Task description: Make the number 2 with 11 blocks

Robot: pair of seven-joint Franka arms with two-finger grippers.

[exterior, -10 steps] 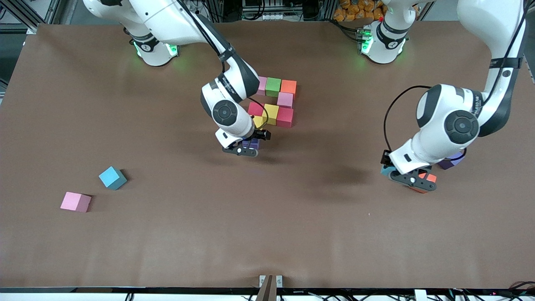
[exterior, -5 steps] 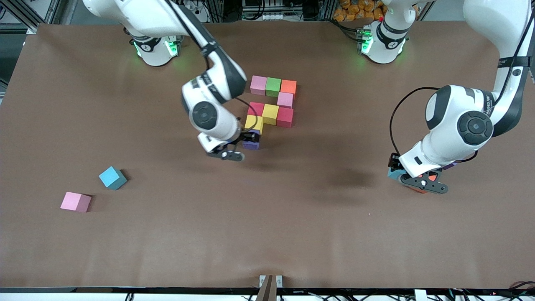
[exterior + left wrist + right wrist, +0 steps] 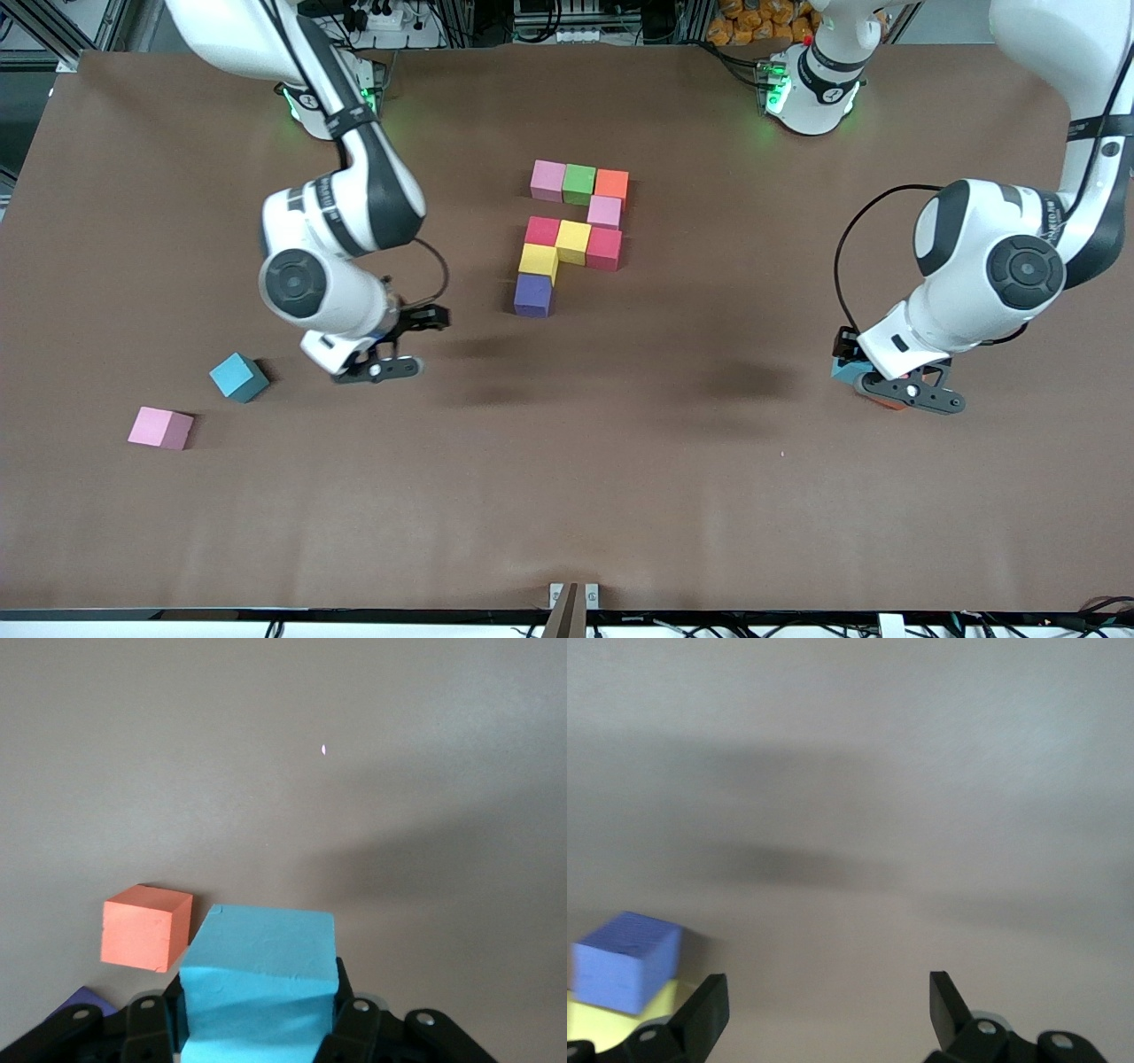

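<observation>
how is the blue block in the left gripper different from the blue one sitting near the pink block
The sky-blue block in the left gripper is clamped between the fingers near an orange block; the loose sky-blue cube rests free on the table, turned cornerwise, toward the right arm's end. Both share colour and shape.

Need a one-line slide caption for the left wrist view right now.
Left gripper shut on a sky-blue foam cube, beside an orange foam cube on the brown table.

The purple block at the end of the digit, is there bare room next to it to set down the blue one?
Yes. Beside the purple block, toward the left arm's end and nearer the camera, the table is bare. It is crowded only where the yellow block touches it.
</observation>
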